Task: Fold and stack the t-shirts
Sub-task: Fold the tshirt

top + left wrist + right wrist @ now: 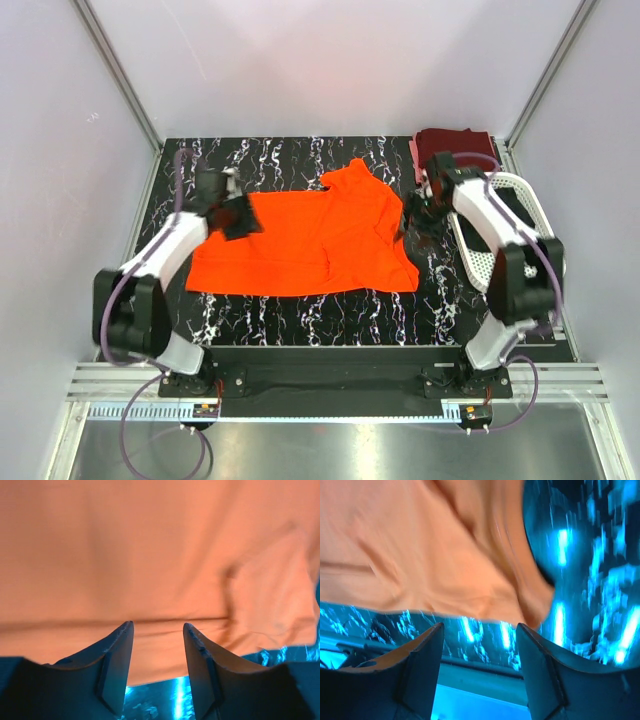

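Note:
The bright orange t-shirt [310,240] lies spread on the black marbled table, its far right part bunched up. It fills the left wrist view [150,555] and the upper left of the right wrist view [420,555]. A folded dark maroon t-shirt [445,148] lies at the far right corner. The black t-shirt is in the white basket. My left gripper [237,215] is open over the orange shirt's left edge, empty [157,630]. My right gripper [415,222] is open just beyond the shirt's right edge, holding nothing [480,635].
A white perforated basket [505,235] stands at the right side under my right arm. White walls with metal posts close the table at the left, right and back. The black marbled tabletop [330,320] shows bare in front of the shirt.

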Robot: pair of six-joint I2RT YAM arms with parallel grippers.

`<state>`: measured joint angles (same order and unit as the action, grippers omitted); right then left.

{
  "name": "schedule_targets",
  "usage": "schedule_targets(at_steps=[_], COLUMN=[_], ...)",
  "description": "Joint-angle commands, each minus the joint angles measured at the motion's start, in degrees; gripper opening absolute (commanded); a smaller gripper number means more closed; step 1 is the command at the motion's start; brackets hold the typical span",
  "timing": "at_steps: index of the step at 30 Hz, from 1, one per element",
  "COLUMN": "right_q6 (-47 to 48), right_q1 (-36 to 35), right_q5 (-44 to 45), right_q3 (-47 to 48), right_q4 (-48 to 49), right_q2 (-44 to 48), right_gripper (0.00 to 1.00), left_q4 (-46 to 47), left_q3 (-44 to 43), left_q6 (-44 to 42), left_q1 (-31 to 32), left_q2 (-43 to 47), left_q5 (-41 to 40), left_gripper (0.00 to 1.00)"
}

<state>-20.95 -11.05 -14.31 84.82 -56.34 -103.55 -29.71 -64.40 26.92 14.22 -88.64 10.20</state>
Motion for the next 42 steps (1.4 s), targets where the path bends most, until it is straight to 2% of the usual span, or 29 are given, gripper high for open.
schedule_targets(at_steps=[1, 2, 6, 9, 11, 13, 18, 25, 31, 34, 37, 38, 39, 42], right_q6=[-4.5, -5.3, -9.9, -12.1, -14.0, -15.3, -15.3, -15.7, -15.9, -15.9, -15.7, -15.9, -16.0, -16.4], right_q1=[0.6, 0.6, 1.2, 2.5, 4.6, 5.9, 7.2, 7.1, 7.2, 7.1, 7.1, 7.2, 7.1, 7.1], right_q5=[1.3, 0.2, -2.1, -3.6, -6.9, -7.9, -10.0, -9.5, -7.3, -4.6, -1.3, -0.2, 0.8, 4.9], right_q3=[-12.0, -17.5, -27.8, -32.8, -36.2, -37.9, -40.4, -42.3, -40.6, -39.3, -38.6, -38.5, -38.3, -38.1], right_q4=[1.2, 2.4, 8.2, 10.0, 12.6, 14.1, 16.3, 24.4, 26.9, 25.8, 23.7, 23.2, 21.8, 18.6], right_q2=[10.1, 11.6, 16.4, 17.9, 19.1, 20.3, 22.0, 18.7, 15.6, 14.8, 15.1, 15.3, 15.8, 16.7], right_gripper=[0.67, 0.67, 0.65, 0.59, 0.57, 0.54, 0.56, 0.56, 0.53, 0.47, 0.36, 0.31, 0.17, 0.03], left_q4=[-4.6, -5.1, -5.4, -6.3, -5.4, -3.6, -1.8, -0.6, -0.8, -1.0, -1.5, -1.5, -1.5, -1.5], left_q3=[6.0, 7.6, 9.5, 8.7, 8.9, 10.1, 12.3, 14.5, 13.8, 13.7, 13.4, 13.3, 13.3, 13.1], left_q6=[-3.8, -4.3, -7.2, -8.3, -7.1, -4.7, 0.2, 1.3, 1.2, 1.4, 1.6, 1.7, 1.9, 2.0], left_q1=[-9.9, -12.0, -21.8, -24.3, -26.3, -27.7, -29.9, -32.5, -33.0, -33.1, -33.3, -33.5, -33.6, -33.8], left_q2=[5.4, 5.9, 5.1, 3.0, 2.5, 1.5, -1.5, -3.1, -4.1, -5.0, -6.1, -6.3, -6.6, -7.2], left_q5=[0.8, 2.3, 6.5, 5.4, 6.0, 7.1, 8.1, 7.8, 7.6, 7.2, 6.3, 5.4, 5.0, 4.0], left_gripper=[0.48, 0.48, 0.48, 0.44, 0.37, 0.35, 0.28, 0.28, 0.28, 0.27, 0.27, 0.27, 0.27, 0.27])
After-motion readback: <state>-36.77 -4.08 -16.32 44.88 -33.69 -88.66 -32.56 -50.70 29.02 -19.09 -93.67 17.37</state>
